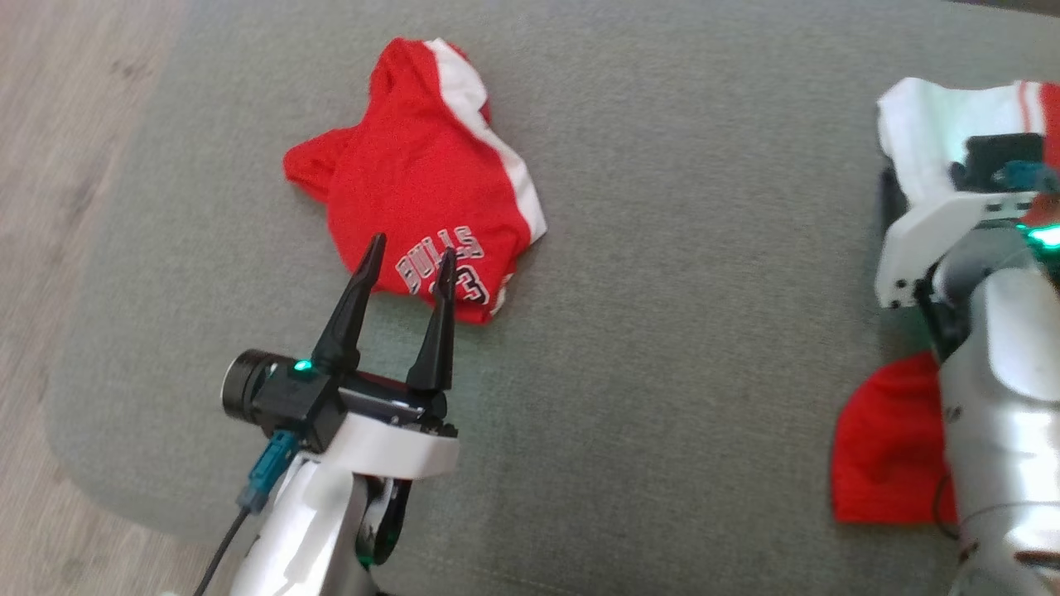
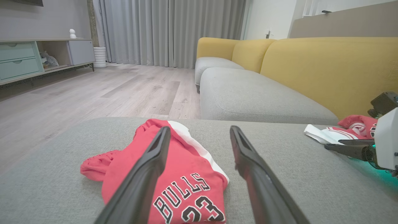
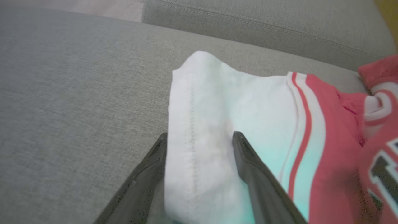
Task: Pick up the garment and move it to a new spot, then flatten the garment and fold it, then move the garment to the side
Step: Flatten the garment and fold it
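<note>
Floor (image 2: 93,93): pale wood boards, running back to grey curtains (image 2: 171,31) and a low cabinet (image 2: 21,59) against the far wall.

Sofa (image 2: 326,68): yellow back, grey seat, standing beyond the work area.

Work area: a broad grey cushion (image 1: 662,348) with rounded corners carries both garments.

Item one is the red jersey (image 1: 414,182). It is crumpled, with a white band along one edge and "BULLS 23" lettered on its near end. It lies loose on the cushion, left of the middle.

Item two is the white-and-red garment (image 3: 217,102), which sits at the cushion's right side, well apart from the jersey. It has a white panel with a stitched hem, and red stripes run beside it. A further fold of red cloth (image 1: 886,447) shows beside the right forearm (whether it belongs to the same garment cannot be told).

Left hand (image 1: 414,246): the fingers are spread wide and point at the jersey's lettered end. In the head view the tips overlap that edge, but contact cannot be confirmed. In the left wrist view one finger crosses the jersey and the other crosses bare cushion.

Right hand (image 3: 200,135): the fingers are spread, one on either side of the white hem, with white cloth lying between them. They are not closed on it.
</note>
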`<state>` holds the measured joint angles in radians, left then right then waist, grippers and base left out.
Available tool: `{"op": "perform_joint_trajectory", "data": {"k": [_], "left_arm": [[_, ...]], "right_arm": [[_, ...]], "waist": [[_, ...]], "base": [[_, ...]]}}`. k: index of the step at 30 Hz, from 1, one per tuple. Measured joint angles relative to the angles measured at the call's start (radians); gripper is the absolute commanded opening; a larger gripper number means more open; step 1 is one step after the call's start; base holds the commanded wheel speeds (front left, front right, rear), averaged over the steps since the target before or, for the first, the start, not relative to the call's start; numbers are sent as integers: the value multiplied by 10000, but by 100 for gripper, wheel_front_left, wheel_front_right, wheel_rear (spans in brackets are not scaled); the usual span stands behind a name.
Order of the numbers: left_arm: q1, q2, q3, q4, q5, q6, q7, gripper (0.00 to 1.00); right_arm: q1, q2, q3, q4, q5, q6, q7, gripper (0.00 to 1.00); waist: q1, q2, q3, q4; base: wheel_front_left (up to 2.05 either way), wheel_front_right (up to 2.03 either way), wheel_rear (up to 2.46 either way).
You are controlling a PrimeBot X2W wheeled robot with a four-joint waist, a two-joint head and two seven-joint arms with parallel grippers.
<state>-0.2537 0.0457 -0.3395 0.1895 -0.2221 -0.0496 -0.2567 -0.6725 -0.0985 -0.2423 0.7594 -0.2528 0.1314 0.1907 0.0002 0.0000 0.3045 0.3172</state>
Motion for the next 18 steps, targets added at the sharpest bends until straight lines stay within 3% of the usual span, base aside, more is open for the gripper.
{"op": "perform_joint_trajectory", "data": {"k": [3, 4, 5, 9, 12, 15, 18], "left_arm": [[-108, -2, -86, -13, -2, 27, 0, 100], [-136, -6, -94, -25, -2, 29, 0, 100], [-150, -6, -94, -29, -2, 38, 0, 100], [-155, -6, -81, -25, 0, 88, 0, 100], [-158, -8, -69, -2, 4, 100, 0, 100], [-157, -12, -31, 29, 15, 100, 0, 100], [-153, -13, -13, 81, 52, 84, 0, 100]], "right_arm": [[-389, -130, -453, 529, -360, 0, 107, 98], [-568, -159, -579, 681, -451, 0, 105, 39], [-737, -174, -663, 821, -541, 0, 98, 0], [-1002, -50, -596, 1369, -495, 0, -915, 0], [-1007, 79, 132, 1900, 33, 0, -1954, 0], [-1085, 205, 1567, 2420, 959, 0, -2961, 0], [-1140, 213, 4405, 2481, 3183, 0, -3559, 0]], "waist": [[-1, 0, 166, 222], [-2, 0, 214, 278], [-1, 0, 253, 319], [-1, 0, 303, 320], [-1, 0, 220, 193], [-2, 0, 57, 34], [-3, 0, -171, -106]], "base": [[0, 0, 0], [0, 0, 0], [0, 0, 0], [0, 0, 0], [0, 0, 0], [0, 0, 0], [0, 0, 0]]}}
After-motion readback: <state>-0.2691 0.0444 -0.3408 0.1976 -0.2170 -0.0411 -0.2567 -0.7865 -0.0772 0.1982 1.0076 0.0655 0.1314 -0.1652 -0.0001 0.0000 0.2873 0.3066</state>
